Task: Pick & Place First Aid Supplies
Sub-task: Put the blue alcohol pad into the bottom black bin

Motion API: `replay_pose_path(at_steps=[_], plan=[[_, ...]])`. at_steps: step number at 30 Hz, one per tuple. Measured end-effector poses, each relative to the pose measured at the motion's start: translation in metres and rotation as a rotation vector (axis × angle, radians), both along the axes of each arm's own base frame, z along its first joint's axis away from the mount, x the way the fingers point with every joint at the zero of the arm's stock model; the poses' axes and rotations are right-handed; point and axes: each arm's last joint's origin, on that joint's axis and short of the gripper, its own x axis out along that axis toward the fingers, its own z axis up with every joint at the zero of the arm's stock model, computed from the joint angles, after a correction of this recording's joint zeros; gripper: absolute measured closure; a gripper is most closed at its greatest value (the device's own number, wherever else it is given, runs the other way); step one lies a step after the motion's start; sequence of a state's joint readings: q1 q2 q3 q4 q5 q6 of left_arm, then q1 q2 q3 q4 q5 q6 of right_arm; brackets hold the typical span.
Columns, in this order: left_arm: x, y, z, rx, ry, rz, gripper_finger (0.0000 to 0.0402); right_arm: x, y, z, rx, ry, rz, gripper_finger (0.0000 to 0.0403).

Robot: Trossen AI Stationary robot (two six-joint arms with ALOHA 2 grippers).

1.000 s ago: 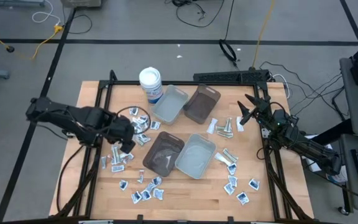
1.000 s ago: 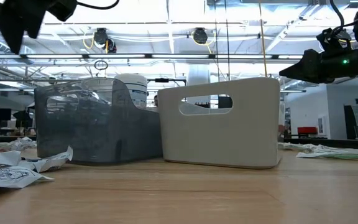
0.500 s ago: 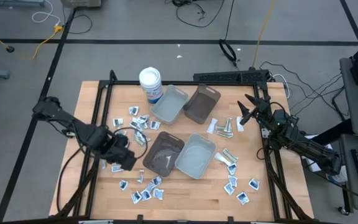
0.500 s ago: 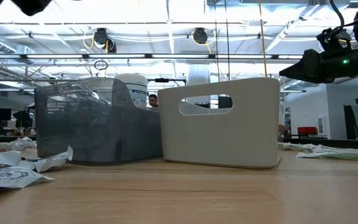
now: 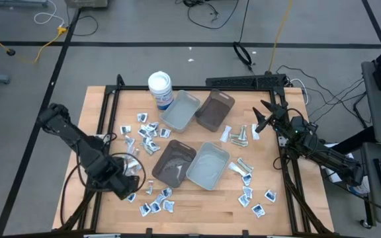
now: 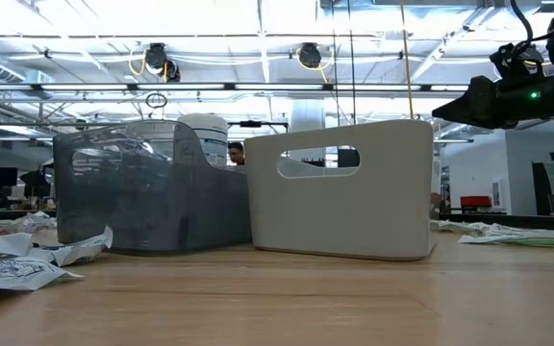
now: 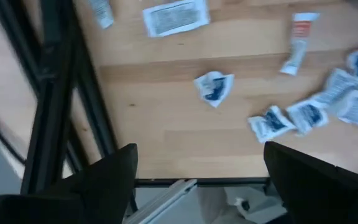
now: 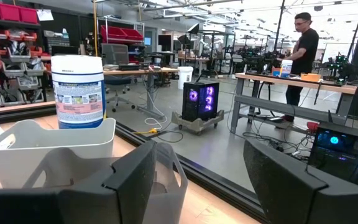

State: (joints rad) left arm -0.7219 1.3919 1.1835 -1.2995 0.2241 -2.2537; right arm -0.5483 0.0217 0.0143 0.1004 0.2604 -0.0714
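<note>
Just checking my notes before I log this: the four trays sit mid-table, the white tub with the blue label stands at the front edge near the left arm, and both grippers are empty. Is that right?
One thing is off. The white tub stands at the back edge, beside the far grey tray, not at the front near the left gripper. The high view shows it. The rest holds: four trays mid-table, and the left gripper and right gripper are open and empty.

I see grey floor (image 5: 144, 26) around the wooden table (image 5: 204, 218), crossed by dark tape lines, with a yellow cable (image 5: 42, 43) far left and black cables (image 5: 207, 13) far centre. Beyond, bright ceiling lights (image 6: 258, 19) hang over red storage bins (image 8: 8, 12), workbenches (image 8: 291, 81) and a standing person (image 8: 302, 56).
</note>
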Motion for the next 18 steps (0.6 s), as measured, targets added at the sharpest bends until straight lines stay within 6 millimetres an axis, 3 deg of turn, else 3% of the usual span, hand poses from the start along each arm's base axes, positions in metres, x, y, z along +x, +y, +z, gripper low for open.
replay_pose_path(at_steps=[11,18], plan=[[-0.004,-0.021,-0.005,0.027,-0.076,0.044,0.0048,0.0,0.0,0.0,0.0,0.0,0.0,0.0165],[0.0,-0.027,-0.021,0.081,-0.038,0.019,0.0048,0.0,0.0,0.0,0.0,0.0,0.0,0.0165]])
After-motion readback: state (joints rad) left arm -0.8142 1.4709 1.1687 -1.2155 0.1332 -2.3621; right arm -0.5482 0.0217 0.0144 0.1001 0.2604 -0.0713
